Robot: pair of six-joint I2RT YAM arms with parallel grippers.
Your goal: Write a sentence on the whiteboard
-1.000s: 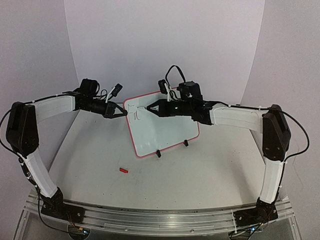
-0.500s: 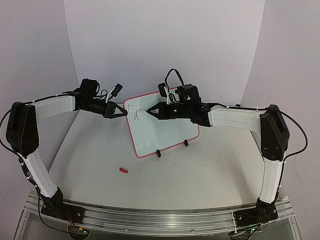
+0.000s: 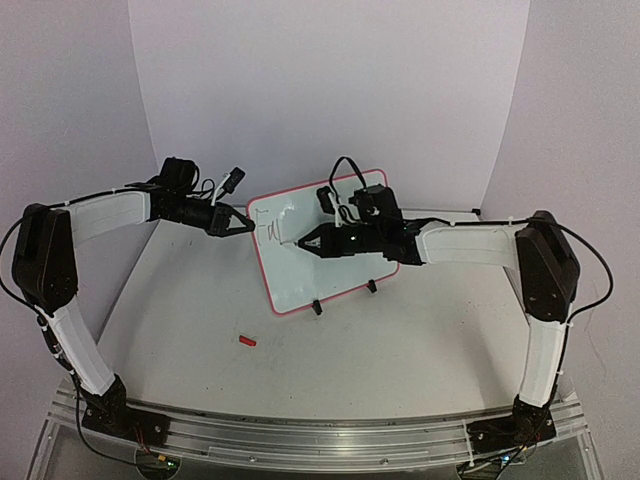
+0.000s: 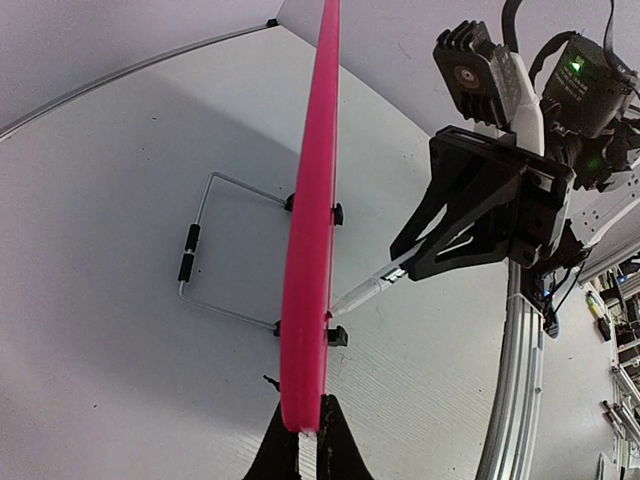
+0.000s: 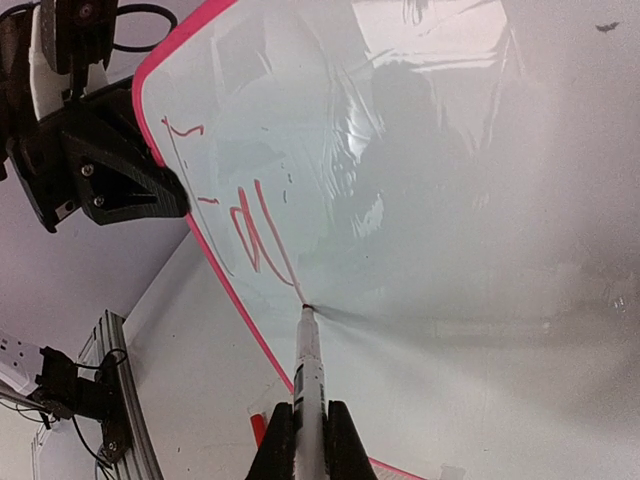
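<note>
My right tool (image 3: 304,243) grips the marker (image 5: 311,365), its tip touching the whiteboard (image 3: 335,278) near the edge my left tool (image 3: 246,226) pinches, with blank board stretching toward my right.

Left edge is blocked: the left gripper (image 3: 248,223) pinches the rim of the small white board with a red-pink rim (image 3: 290,285). The right gripper (image 3: 302,243) and its white arm reach across the board's upper face from the right, with the thin white marker (image 5: 311,360) touching it. Behind the board stands a grey wire stand (image 4: 192,237). The pale table (image 3: 380,340) in front is free to pass, with just a small red cap (image 3: 247,341) lying there.
</note>
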